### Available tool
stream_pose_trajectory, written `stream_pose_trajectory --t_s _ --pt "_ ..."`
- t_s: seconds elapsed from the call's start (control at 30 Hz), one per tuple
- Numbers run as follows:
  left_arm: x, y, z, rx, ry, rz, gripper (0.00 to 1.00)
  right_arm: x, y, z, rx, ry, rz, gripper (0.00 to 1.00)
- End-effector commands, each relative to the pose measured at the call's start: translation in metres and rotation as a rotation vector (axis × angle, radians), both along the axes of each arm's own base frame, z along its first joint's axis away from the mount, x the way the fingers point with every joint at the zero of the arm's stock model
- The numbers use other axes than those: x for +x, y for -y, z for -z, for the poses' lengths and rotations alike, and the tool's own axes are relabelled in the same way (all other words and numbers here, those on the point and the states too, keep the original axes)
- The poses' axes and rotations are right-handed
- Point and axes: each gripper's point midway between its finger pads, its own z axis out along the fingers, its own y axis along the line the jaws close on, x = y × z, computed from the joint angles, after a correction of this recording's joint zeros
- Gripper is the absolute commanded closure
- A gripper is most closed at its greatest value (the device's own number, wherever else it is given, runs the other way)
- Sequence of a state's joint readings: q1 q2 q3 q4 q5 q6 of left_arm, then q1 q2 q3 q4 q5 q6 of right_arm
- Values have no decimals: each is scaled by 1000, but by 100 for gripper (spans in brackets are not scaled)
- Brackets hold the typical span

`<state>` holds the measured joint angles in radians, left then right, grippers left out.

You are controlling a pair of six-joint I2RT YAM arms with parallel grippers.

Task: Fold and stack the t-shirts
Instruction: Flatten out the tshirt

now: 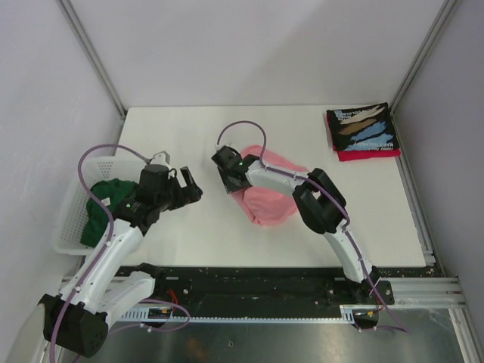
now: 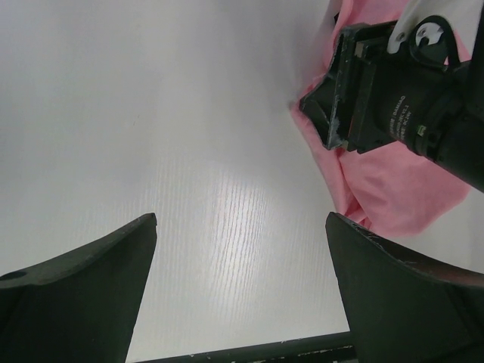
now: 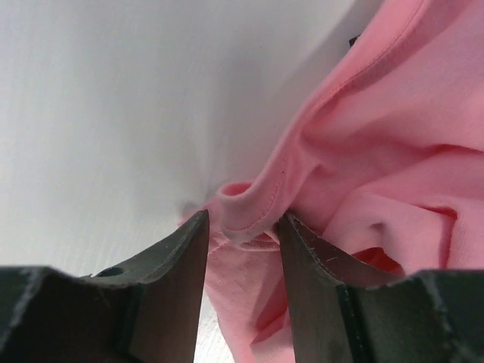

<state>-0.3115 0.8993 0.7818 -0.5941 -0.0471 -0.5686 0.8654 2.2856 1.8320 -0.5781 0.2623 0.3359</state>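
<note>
White table [image 1: 189,234], grey walls. Pink tee [image 1: 268,208] crumpled mid-table, unfolded. Right claw [image 3: 243,227] narrow, closing on rolled hem at tee's left edge. Left claw [image 2: 240,227] wide, holding nothing, hovers over bare table just left of tee. Green tee [image 1: 102,208] bunched in basket [image 1: 72,204], far left. Black tee [image 1: 363,127] folded atop red tee [image 1: 368,154], far right corner.

Step, by judgement: spreading pink tee flat before folding. Next move likely needs left claw on second hem point, then both pulling apart to flatten cloth.
</note>
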Motion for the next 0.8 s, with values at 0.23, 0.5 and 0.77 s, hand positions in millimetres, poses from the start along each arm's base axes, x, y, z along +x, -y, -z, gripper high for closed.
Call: stream_pose_trajectory --t_s 0.23,0.5,0.77 --pt "-3 1 8 -14 -15 1 2 26 -4 -46 44 81 50 89" --pt "9 18 19 -71 -47 31 4 54 25 -177 230 221 144 100" --pt "28 52 42 -108 -107 91 8 35 146 -256 413 277 325 100"
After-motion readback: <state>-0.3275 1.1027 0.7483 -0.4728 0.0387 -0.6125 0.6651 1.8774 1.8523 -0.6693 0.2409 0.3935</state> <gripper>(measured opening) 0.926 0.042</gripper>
